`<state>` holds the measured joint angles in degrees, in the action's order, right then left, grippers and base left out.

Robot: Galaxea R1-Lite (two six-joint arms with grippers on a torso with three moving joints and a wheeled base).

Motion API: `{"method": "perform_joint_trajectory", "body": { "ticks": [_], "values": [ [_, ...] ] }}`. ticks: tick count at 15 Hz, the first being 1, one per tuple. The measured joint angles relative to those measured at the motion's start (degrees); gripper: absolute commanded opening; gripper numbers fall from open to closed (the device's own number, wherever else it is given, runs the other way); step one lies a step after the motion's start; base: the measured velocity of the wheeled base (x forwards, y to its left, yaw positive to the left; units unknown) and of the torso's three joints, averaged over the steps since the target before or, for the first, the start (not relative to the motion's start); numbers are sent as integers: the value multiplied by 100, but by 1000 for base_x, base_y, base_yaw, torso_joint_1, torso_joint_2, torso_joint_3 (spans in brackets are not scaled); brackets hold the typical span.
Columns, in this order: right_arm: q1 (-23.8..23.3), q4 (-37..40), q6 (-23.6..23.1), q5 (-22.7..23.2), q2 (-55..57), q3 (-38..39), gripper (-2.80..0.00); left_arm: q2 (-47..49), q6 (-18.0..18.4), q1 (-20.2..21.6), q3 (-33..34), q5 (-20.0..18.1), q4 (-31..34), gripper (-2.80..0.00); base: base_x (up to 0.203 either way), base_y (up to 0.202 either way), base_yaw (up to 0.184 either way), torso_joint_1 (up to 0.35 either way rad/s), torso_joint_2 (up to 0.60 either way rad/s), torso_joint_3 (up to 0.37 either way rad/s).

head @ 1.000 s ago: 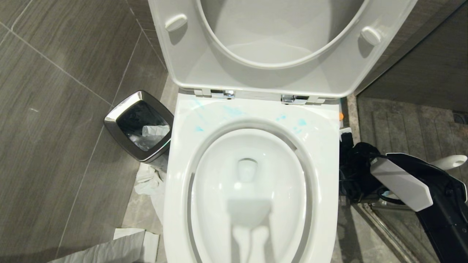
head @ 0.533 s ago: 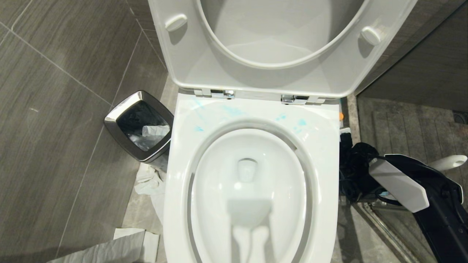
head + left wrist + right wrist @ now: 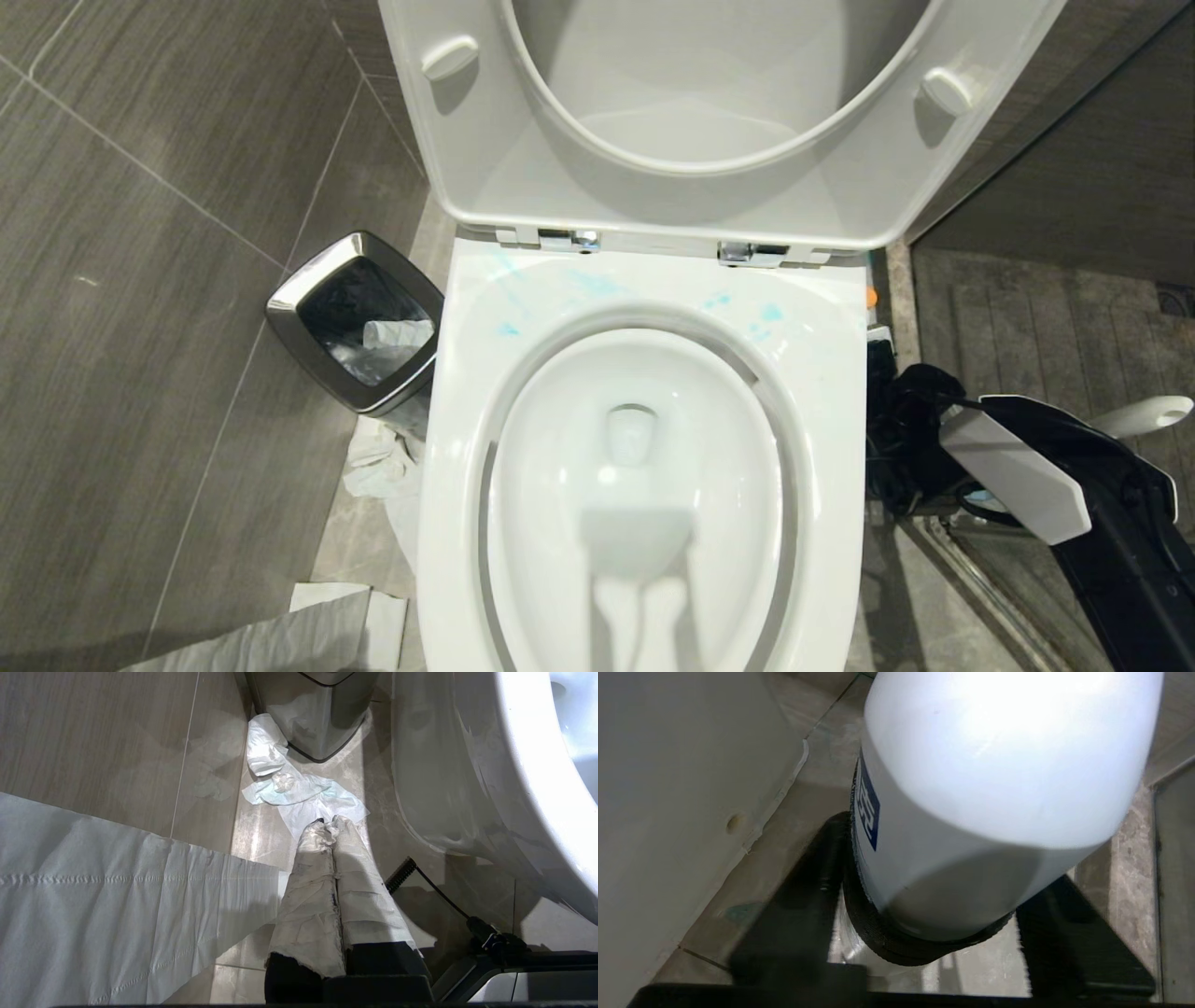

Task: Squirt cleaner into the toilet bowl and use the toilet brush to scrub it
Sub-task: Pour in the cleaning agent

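Head view: the toilet bowl (image 3: 644, 448) stands open, blue streaks on its rim; the right gripper (image 3: 910, 439) reaches down beside its right flank, the brush handle (image 3: 1144, 415) just beyond.

Left wrist view: the left gripper (image 3: 327, 835) is clenched, empty, above paper (image 3: 117, 905).

Right wrist view: the fingers (image 3: 1073, 947) flank the cleaner (image 3: 994, 788); whether they grip it cannot be told.

Shifted slightly left and nearer, by a small amount only: the black-housed right arm (image 3: 1111, 523) low beside the right flank of the large white glossy ceramic toilet bowl (image 3: 840, 392). Carried along with it, the arm's white angular plastic panel (image 3: 1013, 476). Pulled in from the right edge of the head view, the housing's outer corner, uncovering a sliver more of the grey stone floor (image 3: 1027, 317).
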<state>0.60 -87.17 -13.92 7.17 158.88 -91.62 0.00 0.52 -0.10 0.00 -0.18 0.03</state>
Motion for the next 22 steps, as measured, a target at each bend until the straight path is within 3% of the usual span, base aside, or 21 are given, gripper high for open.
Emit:
{"method": "perform_joint_trajectory", "body": {
  "ticks": [12,22],
  "values": [
    [-60,28,-135,-246,-271,243,-280,0,0,0,0,2,0,-280,0,0,0,0,0,0],
    [-181,17,238,-571,-2218,2455,-280,0,2,0,0,0,-3,-280,0,0,0,0,0,0]
  ]
}}
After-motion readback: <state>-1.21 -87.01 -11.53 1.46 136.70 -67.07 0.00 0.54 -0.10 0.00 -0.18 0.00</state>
